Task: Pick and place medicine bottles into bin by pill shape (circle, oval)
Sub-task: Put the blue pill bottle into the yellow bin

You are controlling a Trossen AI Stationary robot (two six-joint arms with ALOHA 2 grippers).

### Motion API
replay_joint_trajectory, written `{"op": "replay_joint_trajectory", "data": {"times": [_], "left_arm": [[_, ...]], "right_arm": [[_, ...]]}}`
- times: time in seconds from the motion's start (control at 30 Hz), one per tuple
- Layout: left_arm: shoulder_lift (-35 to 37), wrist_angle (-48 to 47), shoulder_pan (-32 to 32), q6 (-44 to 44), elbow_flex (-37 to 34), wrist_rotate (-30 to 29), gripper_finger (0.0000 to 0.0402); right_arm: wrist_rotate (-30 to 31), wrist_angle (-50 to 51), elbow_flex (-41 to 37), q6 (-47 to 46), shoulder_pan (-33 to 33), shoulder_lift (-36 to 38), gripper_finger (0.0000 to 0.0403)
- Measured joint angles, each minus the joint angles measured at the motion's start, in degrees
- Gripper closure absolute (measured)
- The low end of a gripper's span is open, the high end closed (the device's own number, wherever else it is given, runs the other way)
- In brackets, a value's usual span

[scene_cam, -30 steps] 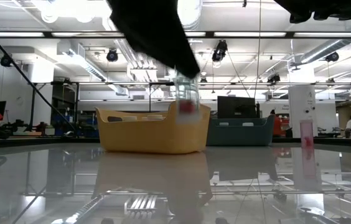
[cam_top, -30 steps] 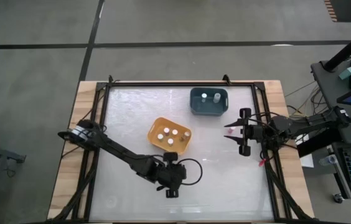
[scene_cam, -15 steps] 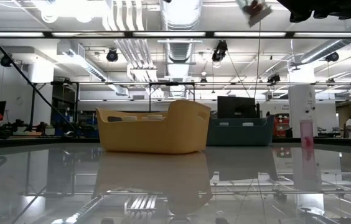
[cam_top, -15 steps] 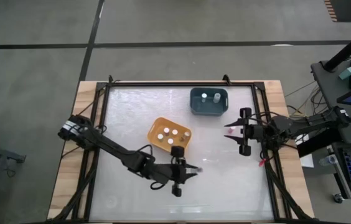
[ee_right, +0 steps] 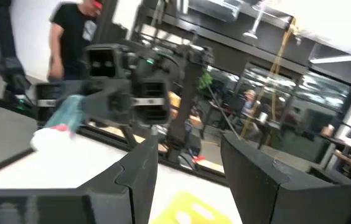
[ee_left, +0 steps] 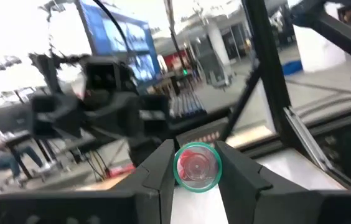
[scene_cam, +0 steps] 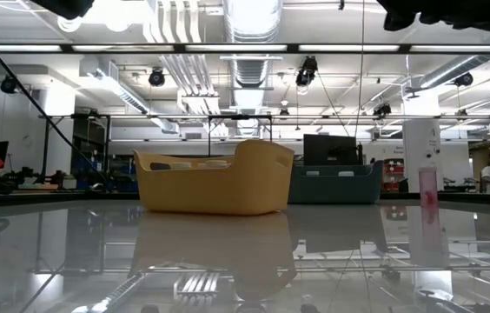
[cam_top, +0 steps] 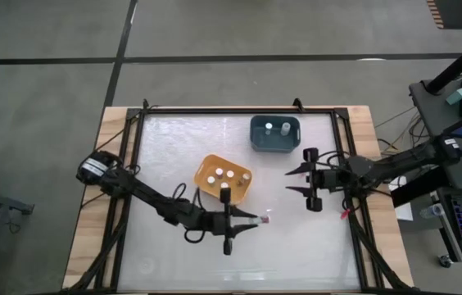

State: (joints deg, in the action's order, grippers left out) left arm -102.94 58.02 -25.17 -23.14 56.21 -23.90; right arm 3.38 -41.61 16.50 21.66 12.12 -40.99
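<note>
Left wrist view: bottle (ee_left: 197,167) clamped between left gripper (ee_left: 195,171) fingers.

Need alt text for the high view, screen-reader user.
Seen from above, the left gripper holds a small bottle just below an orange tub containing five white-capped bottles. The right gripper is open and empty at the table's right, near a blue tub holding two bottles.

Bright ceiling lights (scene_cam: 245,13) glare overhead and mirror off the glossy table (scene_cam: 245,261). Both wrist views are motion-blurred, with washed-out backgrounds.
</note>
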Motion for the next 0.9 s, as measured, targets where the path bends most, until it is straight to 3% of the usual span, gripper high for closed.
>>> {"op": "replay_joint_trajectory", "data": {"times": [0.3,0.5,0.9], "left_arm": [[0.0,19.13,-0.02,-7.74,-3.8,0.4,0.0322],[0.0,20.95,-0.02,-7.81,-4.45,0.37,0.0322],[0.0,21.04,0.07,-7.65,-4.5,-3.46,0.0322]], "right_arm": [[-6.44,-2.37,6.13,0.7,1.3,-11.97,0.0236],[-6.43,-2.23,11.62,-2.57,2.92,-16.86,0.0231],[-6.43,-2.12,16.88,-0.57,4.52,-23.67,0.016]]}}
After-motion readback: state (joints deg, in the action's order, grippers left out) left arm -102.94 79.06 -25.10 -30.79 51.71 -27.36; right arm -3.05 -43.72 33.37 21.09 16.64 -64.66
